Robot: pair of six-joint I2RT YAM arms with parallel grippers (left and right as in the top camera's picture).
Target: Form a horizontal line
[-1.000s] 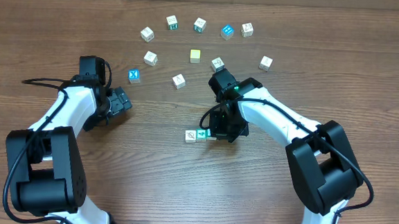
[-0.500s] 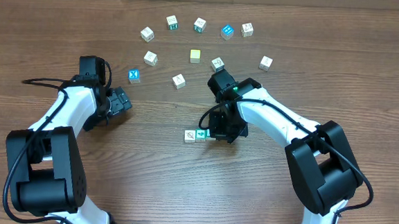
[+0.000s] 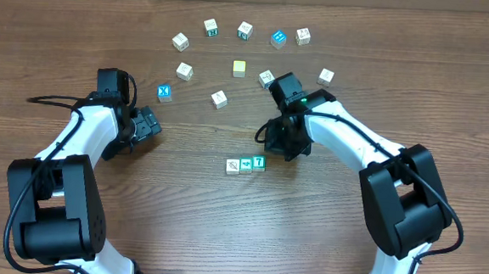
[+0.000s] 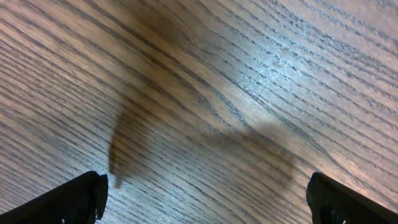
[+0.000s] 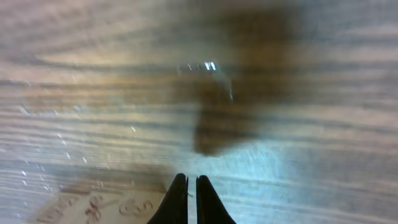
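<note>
- On the wooden tabletop (image 3: 180,214), just below the middle of the overhead view, the horizontal line (image 3: 246,164) shows as three tiny cubes side by side and touching. A white-faced one is at the left, a teal one is in the middle, and a teal one marked 7 is at the right. The row rises slightly toward the right.
- The right tool (image 3: 274,147) stands just above and to the right of the 7 end, apart from it. In the right wrist view its fingers (image 5: 179,199) are pressed together over bare wood, with nothing between them.
- A pale surface (image 5: 93,208) with faint marks sits in that view's lower left corner, too blurred to identify.
- The left tool (image 3: 149,124) is well apart from the row, at the left. Its fingers (image 4: 74,196) are spread wide and hold nothing.
- Loose cubes lie in an arc farther back: a blue cube marked X (image 3: 165,92), a plain pale-yellow cube (image 3: 239,68), a second blue cube (image 3: 278,39) and several white cubes (image 3: 180,40).
</note>
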